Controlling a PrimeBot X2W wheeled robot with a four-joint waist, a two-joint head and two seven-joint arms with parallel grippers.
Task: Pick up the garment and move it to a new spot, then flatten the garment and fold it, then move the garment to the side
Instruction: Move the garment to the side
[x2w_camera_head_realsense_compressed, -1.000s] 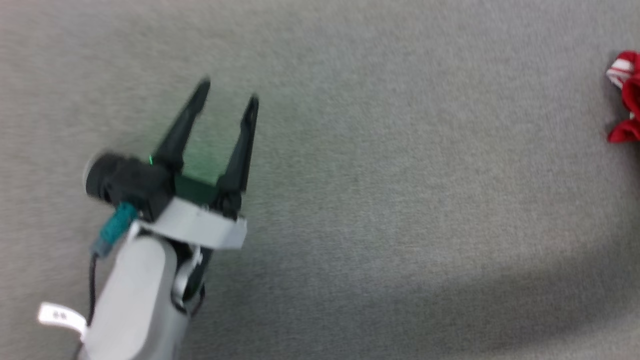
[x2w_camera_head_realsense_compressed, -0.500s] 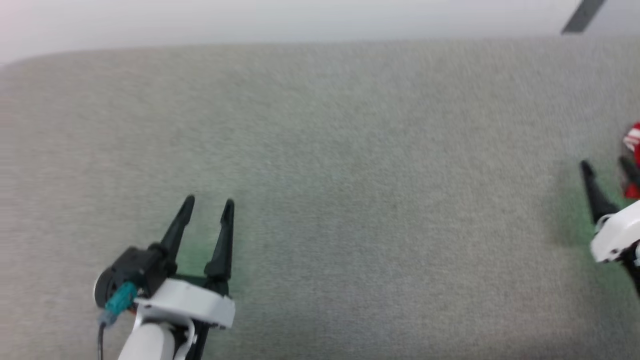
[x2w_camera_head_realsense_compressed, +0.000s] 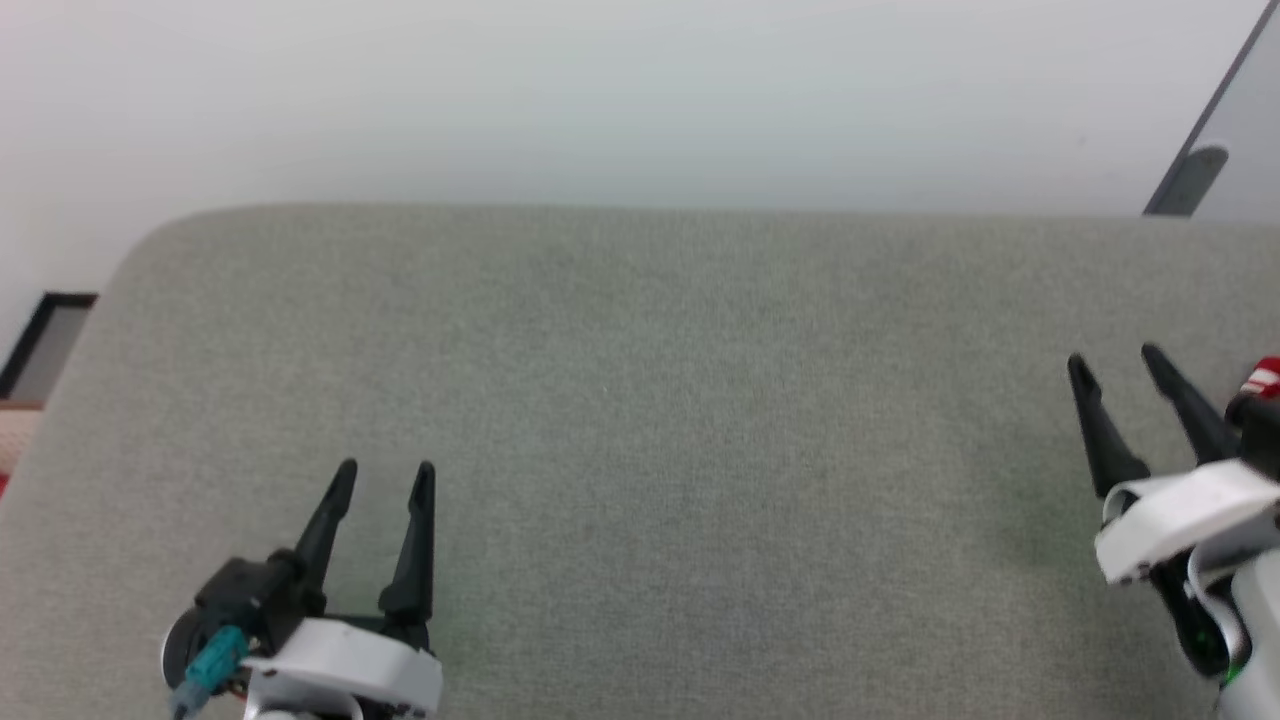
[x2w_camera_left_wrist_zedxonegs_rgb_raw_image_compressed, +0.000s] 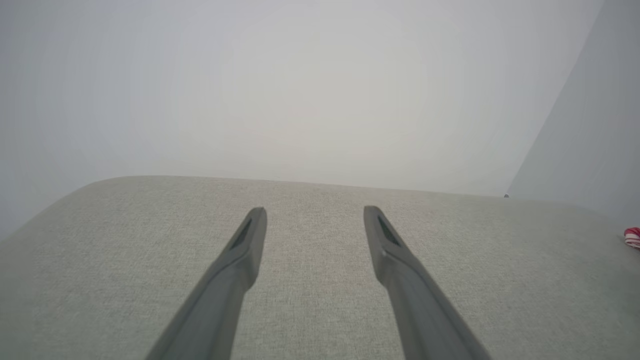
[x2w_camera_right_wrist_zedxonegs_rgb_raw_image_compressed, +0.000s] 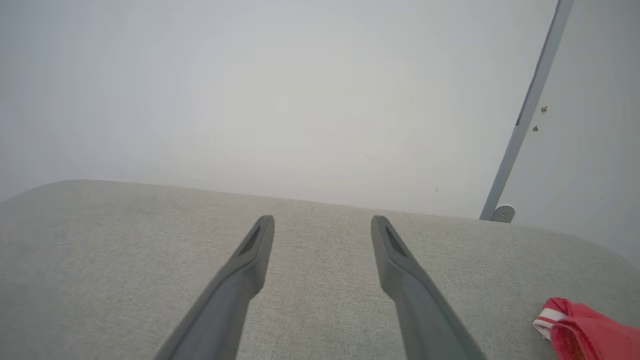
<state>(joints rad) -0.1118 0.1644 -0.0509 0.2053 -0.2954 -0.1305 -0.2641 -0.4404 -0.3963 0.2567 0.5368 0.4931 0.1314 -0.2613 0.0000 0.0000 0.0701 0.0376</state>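
A small part of the red garment (x2w_camera_head_realsense_compressed: 1262, 378) with white-striped trim peeks in at the right edge of the head view, just beyond my right gripper (x2w_camera_head_realsense_compressed: 1113, 361), which stands open and empty. The right wrist view has the garment (x2w_camera_right_wrist_zedxonegs_rgb_raw_image_compressed: 585, 330) bunched at its lower right, to the right of the open fingers (x2w_camera_right_wrist_zedxonegs_rgb_raw_image_compressed: 400, 265). My left gripper (x2w_camera_head_realsense_compressed: 385, 474) is open and empty at the lower left, far from the garment. In the left wrist view a sliver of the garment (x2w_camera_left_wrist_zedxonegs_rgb_raw_image_compressed: 632, 237) lies at the far right edge.
Both grippers hover over a grey fabric-covered surface (x2w_camera_head_realsense_compressed: 640, 400) with a rounded far-left corner. A pale wall (x2w_camera_head_realsense_compressed: 600, 100) rises behind it. A grey post (x2w_camera_head_realsense_compressed: 1200, 150) slants at the upper right. A dark frame (x2w_camera_head_realsense_compressed: 40, 340) sits at the left edge.
The head camera has tilted up, so the wall and the surface's far edge came into view. The right gripper has come into the picture beside the garment. Both grippers stay open.
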